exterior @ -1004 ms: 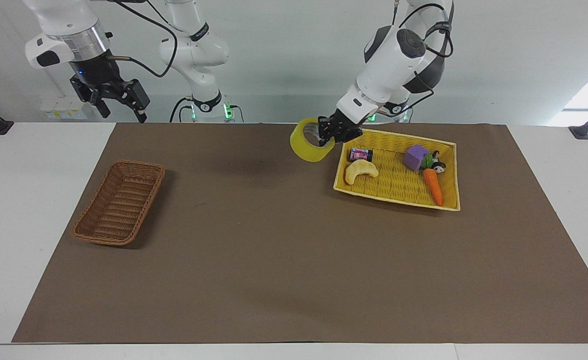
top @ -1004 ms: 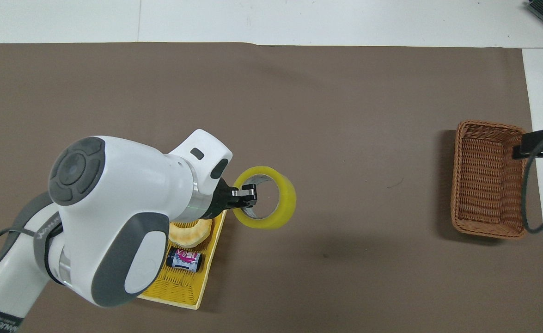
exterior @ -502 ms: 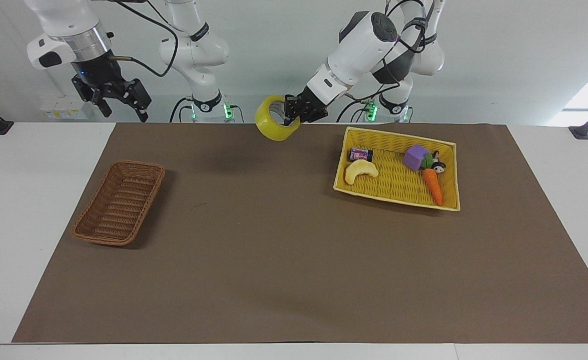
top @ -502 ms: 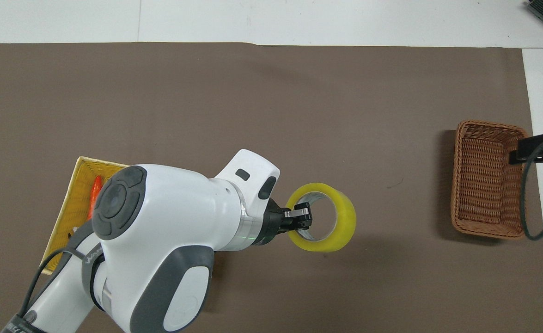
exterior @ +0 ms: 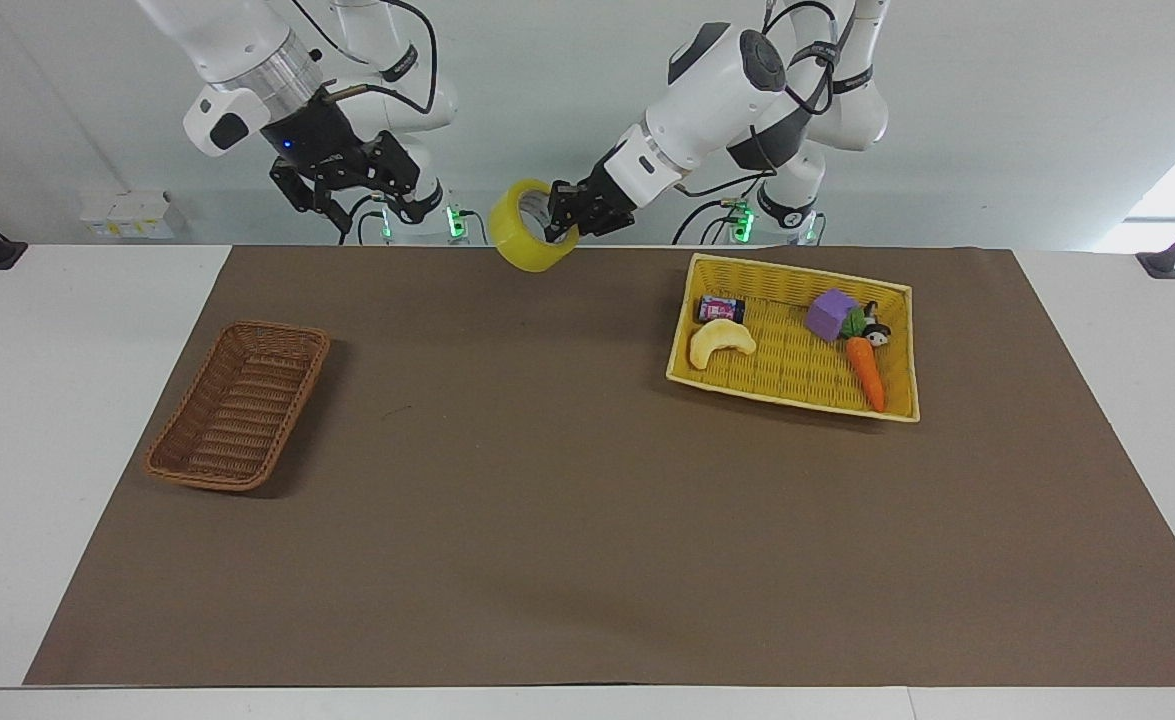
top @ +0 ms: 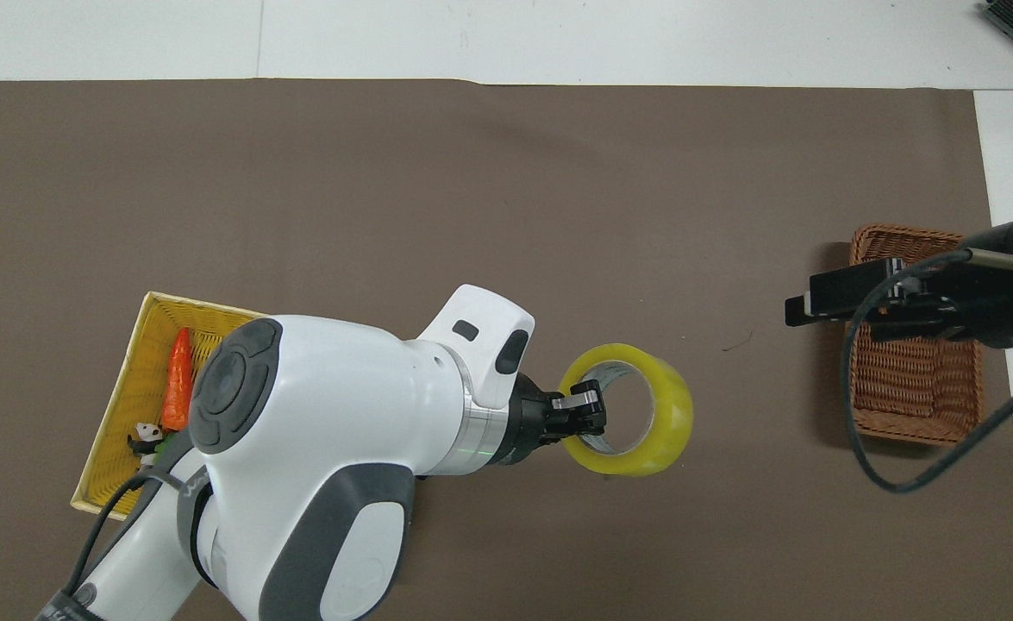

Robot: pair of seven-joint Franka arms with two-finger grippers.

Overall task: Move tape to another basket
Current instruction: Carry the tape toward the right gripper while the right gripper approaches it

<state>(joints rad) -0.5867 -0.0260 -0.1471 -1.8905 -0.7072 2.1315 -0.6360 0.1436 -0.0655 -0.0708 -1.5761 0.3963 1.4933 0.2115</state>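
The tape (exterior: 519, 246), a wide yellow roll, hangs in the air over the brown mat's middle, at the robots' edge. My left gripper (exterior: 558, 219) is shut on the roll's wall, one finger inside the core. From above, the tape (top: 672, 429) and left gripper (top: 589, 416) show between the two baskets. The dark-brown wicker basket (exterior: 237, 405) lies toward the right arm's end with nothing in it. My right gripper (exterior: 362, 205) is raised and open with nothing between its fingers. From above, the right gripper (top: 827, 314) covers part of the basket (top: 911, 392).
A yellow woven tray (exterior: 792, 400) toward the left arm's end holds a pale crescent toy (exterior: 720, 342), a small can (exterior: 722, 309), a purple block (exterior: 831, 314), a carrot (exterior: 865, 372) and a small figure (exterior: 878, 331). Brown mat (exterior: 547, 500) covers the table.
My left gripper has lifted the tape away from the yellow tray and carried it toward the right arm's end. The right arm has swung in toward the middle.
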